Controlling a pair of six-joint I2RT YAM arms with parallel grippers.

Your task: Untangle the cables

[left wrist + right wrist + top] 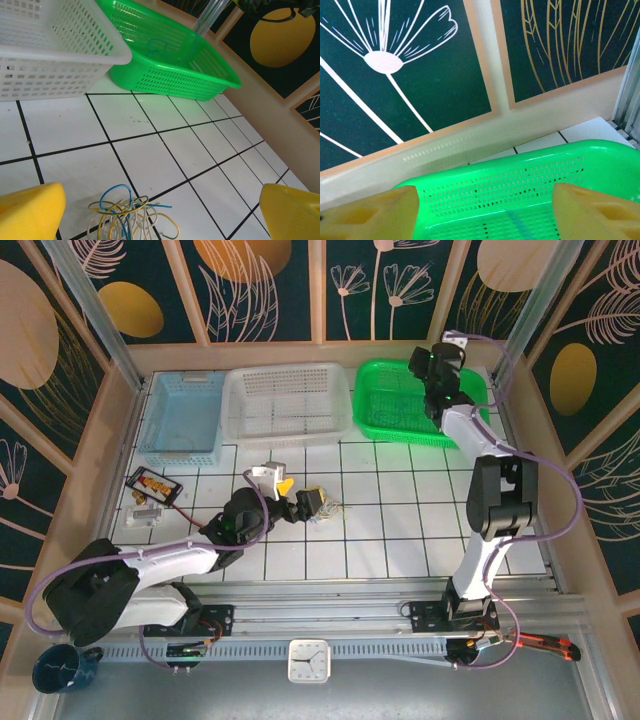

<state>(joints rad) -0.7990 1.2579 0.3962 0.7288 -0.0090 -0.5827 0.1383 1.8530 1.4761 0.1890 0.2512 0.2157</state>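
The left gripper point(300, 495) sits low over the middle of the tiled table point(400, 530), and in the left wrist view point(160, 210) its two yellow fingers point(30, 212) stand wide apart in the lower corners of the frame, holding nothing. The cables point(132, 217), a small loose tangle of thin white, yellow and blue wires, lie on the tile at the bottom centre of that view, between the spread fingers and clear of both. From above the cables point(326, 508) lie just right of the fingertips. Further up the frame a white basket point(288, 400) stands beside a green basket point(390, 410), with a blue basket point(183, 415) to the left. A small black tray point(152, 483) lies left of the arm. The right gripper point(437, 365) hangs over the green basket's upper right, well apart from the tangle. Its wrist view shows it point(482, 215) with both yellow fingers point(370, 215) spread and empty above the green basket's point(520, 175) rim.
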